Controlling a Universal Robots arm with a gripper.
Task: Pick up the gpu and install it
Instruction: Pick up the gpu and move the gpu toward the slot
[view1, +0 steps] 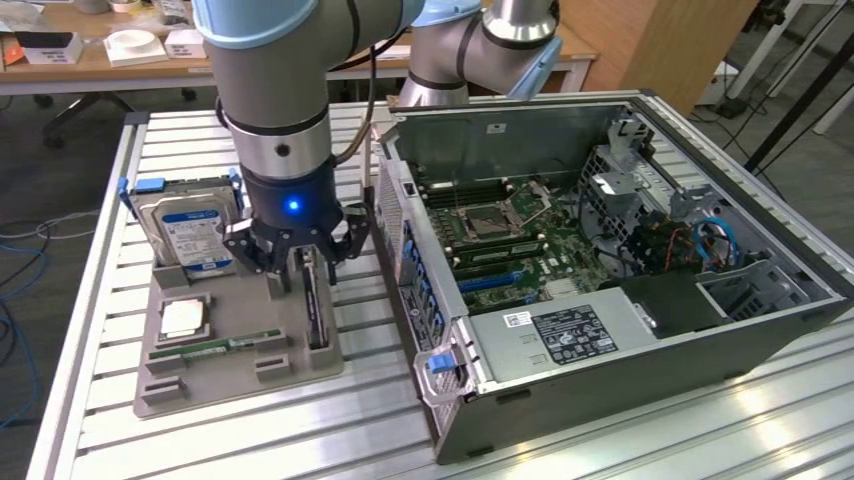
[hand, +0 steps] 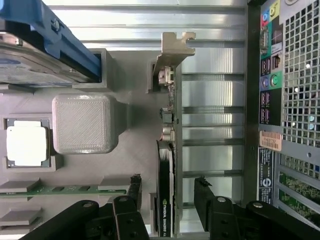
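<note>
**Squaring the grasp on the gpu**

The gripper (view1: 300, 258) hangs over the grey tray (view1: 220, 385), jaws spread wide and empty, 1 finger (hand: 135, 187) on each side of the gpu (hand: 165, 200); the card stands on edge in its slot, silver bracket (hand: 172, 47) at 1 end, beside the open computer case (view1: 747, 340); a sound grip, I judge, wants the jaws centred on the black cooler, square to the board, closing evenly so nothing tilts.

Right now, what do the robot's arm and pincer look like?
The arm is a thick silver-grey metal tube with pale blue joint caps. A thin dark cable runs alongside. Its black wrist shows a small blue light, above a black two-fingered pincer.
</note>
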